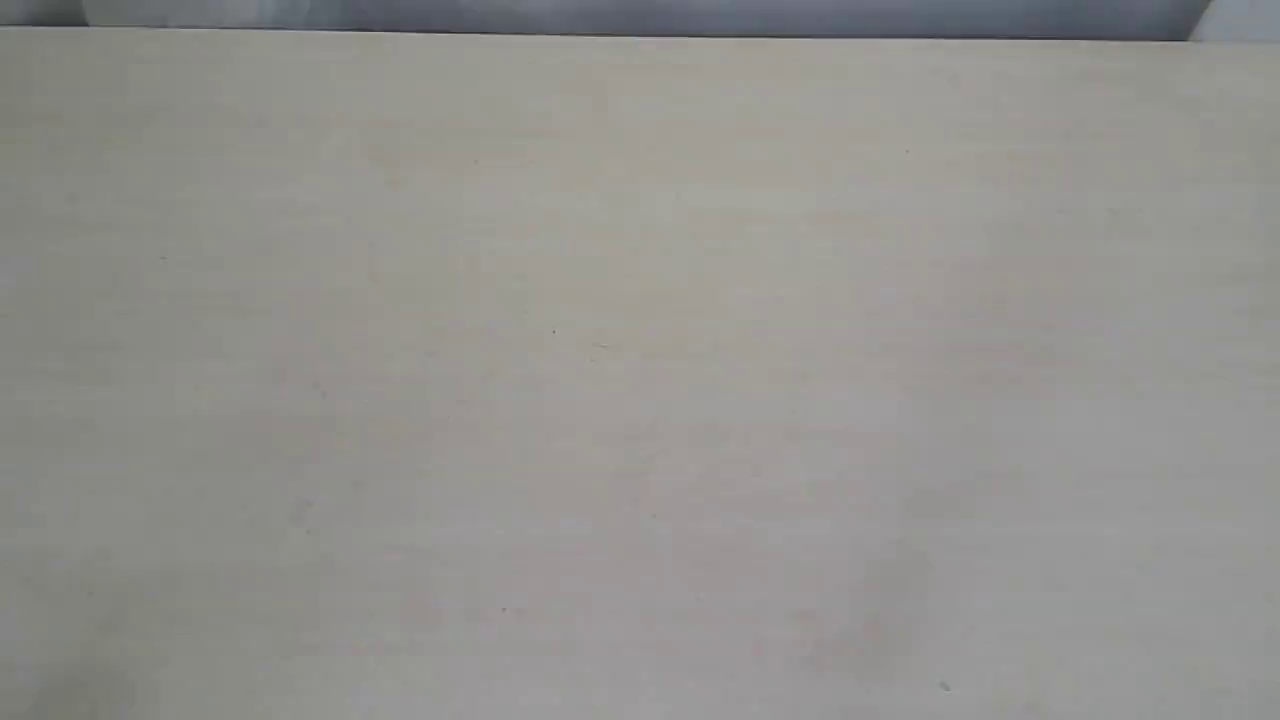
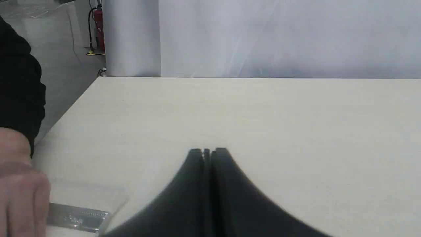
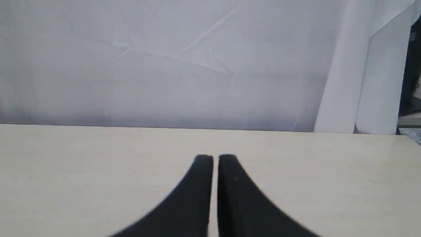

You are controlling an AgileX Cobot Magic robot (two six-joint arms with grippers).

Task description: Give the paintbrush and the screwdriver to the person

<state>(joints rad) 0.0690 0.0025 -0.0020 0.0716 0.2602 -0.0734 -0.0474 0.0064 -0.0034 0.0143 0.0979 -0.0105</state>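
In the left wrist view the person's hand (image 2: 19, 187), with a dark sleeve (image 2: 18, 89) above it, rests at the table's edge on the paintbrush (image 2: 77, 218). Only the brush's silver ferrule and pale bristles show; its handle is hidden under the hand. My left gripper (image 2: 207, 151) is shut and empty above the table, a short way from the brush. My right gripper (image 3: 215, 157) is also shut, a hairline gap between its fingers and nothing in it. The screwdriver is out of view. No gripper appears in the exterior view.
The pale wooden table (image 1: 640, 350) fills the exterior view. A white curtain (image 3: 164, 65) hangs behind its far edge. Beyond the table's corner, a red fire extinguisher (image 2: 99, 29) stands on the grey floor.
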